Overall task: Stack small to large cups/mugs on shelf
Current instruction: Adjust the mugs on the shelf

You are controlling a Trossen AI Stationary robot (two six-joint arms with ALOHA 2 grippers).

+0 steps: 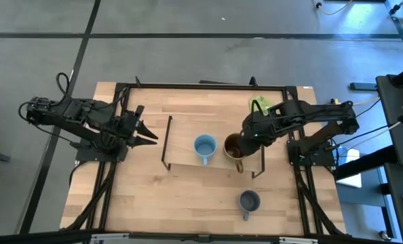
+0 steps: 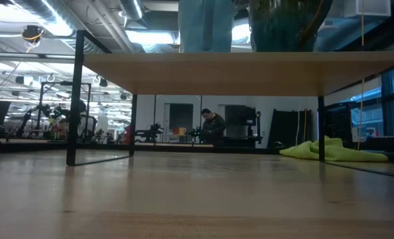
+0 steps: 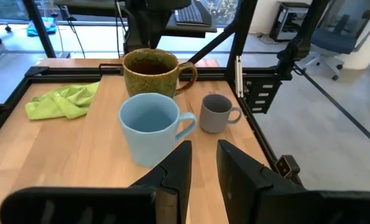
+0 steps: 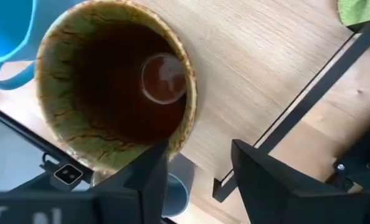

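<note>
The right gripper (image 1: 245,137) hangs directly above the shelf (image 1: 184,157) — a low rectangular light-wood board with thin black metal end frames — with its two dark fingers (image 4: 149,174) parted and nothing held between them. Immediately below and just beside this gripper stands the large brown ceramic mug with a glossy dark inside (image 1: 234,147); in the right wrist view its mouth (image 4: 113,93) faces the camera and one finger overlaps the rim, though actual contact cannot be determined. The light blue handled mug (image 1: 204,147) stands upright on the same shelf, just beyond the brown mug on the side away from the right gripper, close to it. The small dark grey-blue handled mug (image 1: 249,200) stands upright on the wooden surface (image 1: 147,196), off the shelf and well apart from the right gripper, toward the near edge. A crumpled lime-green cloth (image 1: 260,105) lies on the surface near the right gripper, beside the shelf's end frame. The left gripper (image 1: 146,134) waits beyond the opposite end of the shelf, well apart from all three mugs — its fingers (image 3: 175,171) stand slightly apart and hold nothing. In the left wrist view the light blue mug (image 3: 151,127) is nearest this gripper, with the brown mug (image 3: 152,71) behind it.
</note>
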